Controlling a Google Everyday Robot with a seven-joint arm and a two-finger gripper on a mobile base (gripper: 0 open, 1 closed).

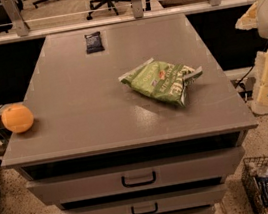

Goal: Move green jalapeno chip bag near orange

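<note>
I have the green jalapeno chip bag [163, 81] lying crumpled on the grey surface [85, 121], a little right of the frame's centre. Its white lettering faces up and one silvery end points toward the right edge. The orange [17, 118] sits at the far left edge of the surface, in the left middle of the frame, well apart from the bag. A wide stretch of grey top lies between them.

A small dark packet [94, 42] rests near the far edge of the surface, upper centre-left of the frame, away from both.

My pincer [267, 89] hangs at the right edge of the frame, off the surface and beside its right side, touching nothing that I can see. From this view I cannot tell whether it is open or closed.

Below the surface I see drawers [137, 177] stacked at the front, each with a dark handle. A wire basket [252, 181] of packets stands on the floor at the lower right.
</note>
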